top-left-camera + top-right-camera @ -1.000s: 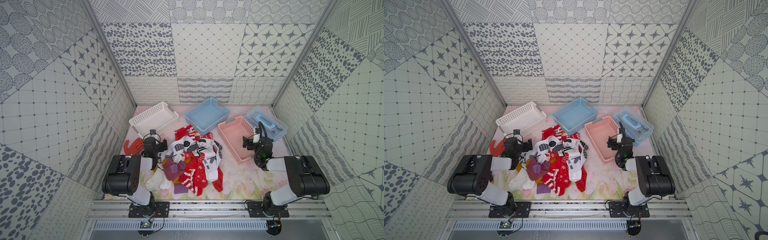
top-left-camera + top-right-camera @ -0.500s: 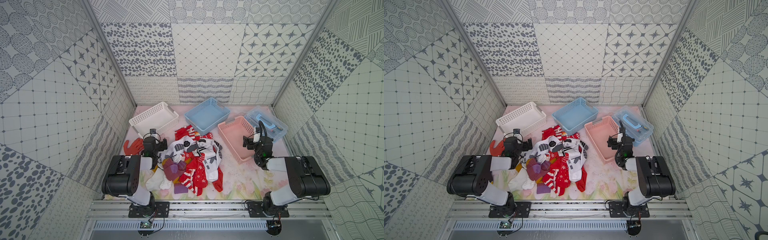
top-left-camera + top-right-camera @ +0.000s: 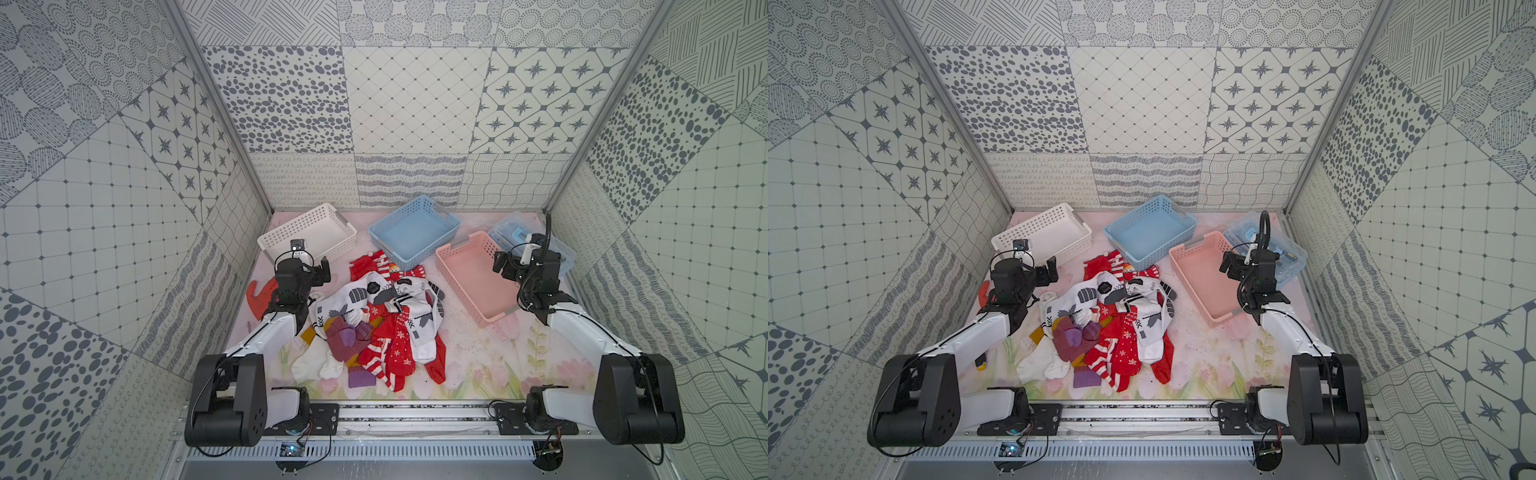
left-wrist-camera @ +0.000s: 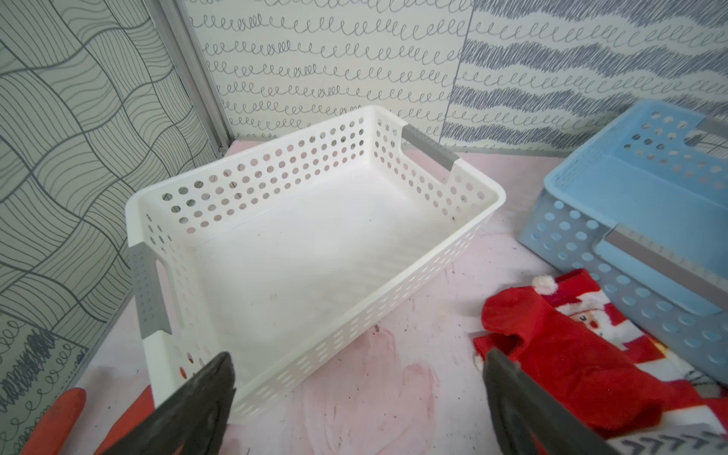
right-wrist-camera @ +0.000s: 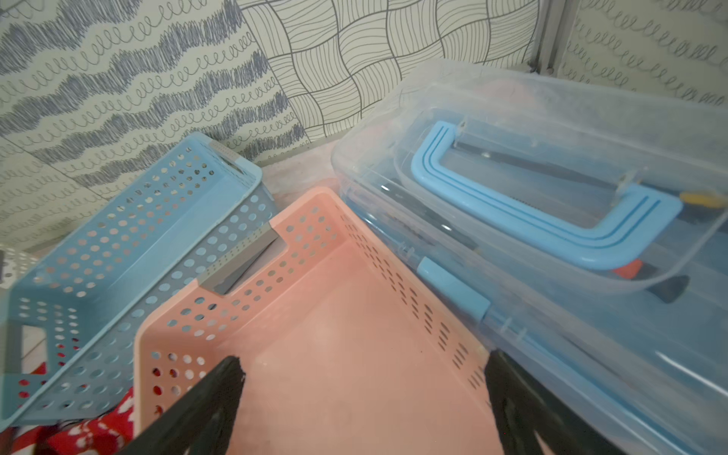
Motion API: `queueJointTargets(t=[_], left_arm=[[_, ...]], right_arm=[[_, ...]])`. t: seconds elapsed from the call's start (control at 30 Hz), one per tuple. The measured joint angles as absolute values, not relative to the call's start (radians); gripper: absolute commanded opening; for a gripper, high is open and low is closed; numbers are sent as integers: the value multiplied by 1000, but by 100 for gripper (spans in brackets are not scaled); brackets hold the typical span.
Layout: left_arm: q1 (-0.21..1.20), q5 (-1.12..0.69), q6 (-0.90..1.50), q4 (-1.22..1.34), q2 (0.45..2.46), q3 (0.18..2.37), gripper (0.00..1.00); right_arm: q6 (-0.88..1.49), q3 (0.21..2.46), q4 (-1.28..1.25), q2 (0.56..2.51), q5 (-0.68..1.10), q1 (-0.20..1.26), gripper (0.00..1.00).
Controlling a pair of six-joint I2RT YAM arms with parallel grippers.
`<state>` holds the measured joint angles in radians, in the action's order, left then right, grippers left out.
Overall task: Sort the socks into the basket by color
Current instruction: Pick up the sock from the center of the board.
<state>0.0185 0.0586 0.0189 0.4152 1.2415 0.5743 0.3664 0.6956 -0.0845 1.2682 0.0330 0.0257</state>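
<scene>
A tangled heap of knit socks (image 3: pixel 376 328) — red with white stripes and snowflakes, white with grey-black motifs, purple-mauve ribbed — is seen on the flower-printed table mat (image 3: pixel 498 361), in front of three perforated plastic baskets and between the two arms. The white basket (image 3: pixel 330 246), the light-blue basket (image 3: pixel 432 249) and the salmon-pink basket (image 3: pixel 457 291) are ranged toward the back wall, with a clear lidded plastic box (image 3: pixel 509 226) bearing a blue handle just beside the pink one. The left gripper (image 4: pixel 358 370) is held above the mat just beside the white basket, its jaws spread wide and closed on nothing; a red Santa-print sock (image 4: pixel 571 354) is seen near one finger (image 4: pixel 520 402). The right gripper (image 5: pixel 364 362) is poised over the pink basket — jaws likewise spread wide. An orange rubbery glove (image 3: pixel 259 293) is partly hidden behind the left arm.
</scene>
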Motion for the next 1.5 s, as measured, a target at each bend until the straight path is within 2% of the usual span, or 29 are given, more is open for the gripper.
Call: queueJointTargets(t=[0.13, 0.3, 0.63, 0.73, 0.87, 0.97, 1.07, 1.2, 1.27, 1.37, 1.5], left_arm=[[24, 56, 38, 282, 1164, 640, 95], [66, 49, 78, 100, 1103, 743, 94], [282, 62, 205, -202, 1094, 871, 87], [359, 71, 260, -267, 1102, 875, 85], [449, 88, 331, -335, 1122, 875, 85], [499, 96, 386, -378, 1123, 864, 85], [518, 104, 431, -412, 1107, 847, 85], [529, 112, 477, -456, 1070, 834, 87], [530, 116, 498, -476, 1052, 832, 88], [531, 119, 525, -498, 1025, 824, 89], [532, 119, 561, -520, 976, 798, 90]], right_arm=[[431, 813, 105, 1296, 126, 48, 98], [437, 925, 265, 1300, 145, 187, 98], [434, 1069, 485, 1376, 137, 496, 98], [434, 1092, 522, 1420, 128, 596, 95], [440, 1120, 559, 1480, 137, 710, 83], [446, 1142, 578, 1526, 146, 781, 69], [459, 1162, 593, 1563, 150, 845, 65], [466, 1185, 603, 1605, 156, 926, 51], [472, 1188, 603, 1627, 159, 963, 54], [490, 1187, 604, 1663, 158, 1004, 74], [502, 1187, 603, 1718, 149, 1034, 80]])
